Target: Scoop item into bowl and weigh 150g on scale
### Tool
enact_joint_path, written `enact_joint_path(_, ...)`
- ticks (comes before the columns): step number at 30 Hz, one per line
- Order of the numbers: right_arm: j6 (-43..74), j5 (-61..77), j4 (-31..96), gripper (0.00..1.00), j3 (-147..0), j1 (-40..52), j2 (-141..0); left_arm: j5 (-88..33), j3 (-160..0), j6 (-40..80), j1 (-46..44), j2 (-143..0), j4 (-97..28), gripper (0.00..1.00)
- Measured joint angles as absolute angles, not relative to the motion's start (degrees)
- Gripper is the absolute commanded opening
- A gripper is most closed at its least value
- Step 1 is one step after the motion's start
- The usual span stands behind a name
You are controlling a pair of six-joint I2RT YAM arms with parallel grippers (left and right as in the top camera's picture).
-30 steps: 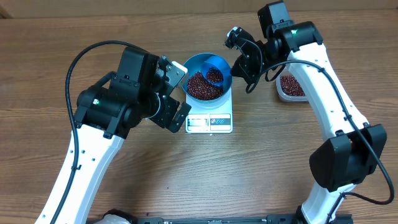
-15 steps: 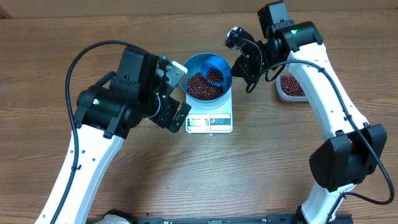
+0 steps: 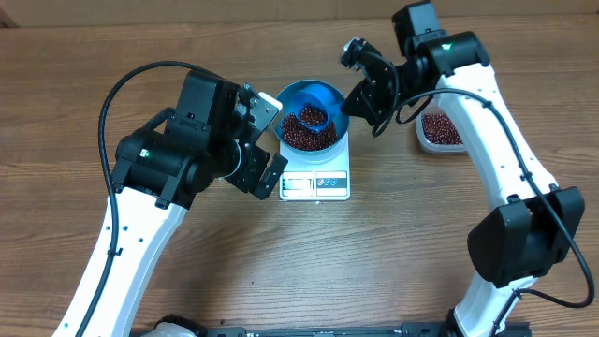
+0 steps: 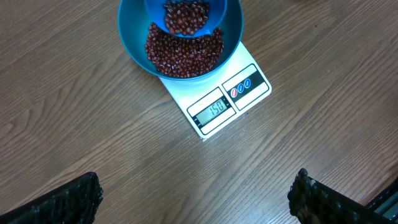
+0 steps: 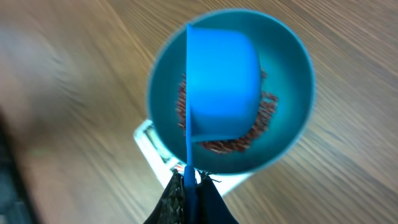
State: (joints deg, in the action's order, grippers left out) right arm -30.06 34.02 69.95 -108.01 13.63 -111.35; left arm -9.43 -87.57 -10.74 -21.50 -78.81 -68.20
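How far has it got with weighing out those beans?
Mostly done: a mound of dark red-brown beans lies in the large round blue bowl on the flat white square scale, whose display seems to read 150. In hand: the right pincer, shut on the small blue handled scoop, holds it over the bowl with beans inside. Left: probably just taking the scoop away without spilling more.

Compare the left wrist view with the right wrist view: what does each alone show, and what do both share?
Left wrist only: the scale showing 150 on its display, beans inside the scoop, and the open left gripper. Right wrist only: the scoop's underside, its handle clamped in the right gripper. Both: the bowl of beans on the scale.
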Motion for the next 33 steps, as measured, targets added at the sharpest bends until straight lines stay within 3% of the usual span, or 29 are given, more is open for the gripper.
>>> enact_joint_path(12,-14.5,56.1,70.3,0.04,-108.0,-2.6,-111.4,-9.4,-87.6,-10.7,-21.5,-78.8,-68.2,1.0)
enact_joint_path(20,-9.4,66.7,78.1,0.04,-108.0,-14.2,-111.4,-9.4,-87.6,-10.7,-21.5,-78.8,-68.2,1.0)
enact_joint_path(27,-9.0,66.0,84.1,0.04,-108.0,-23.6,-111.2,-9.4,-87.6,-10.7,-21.5,-78.8,-68.2,1.0)
enact_joint_path(33,-8.7,51.9,85.4,0.04,-108.0,-28.9,-106.5,-9.4,-87.6,-10.7,-21.5,-78.8,-68.2,1.0)
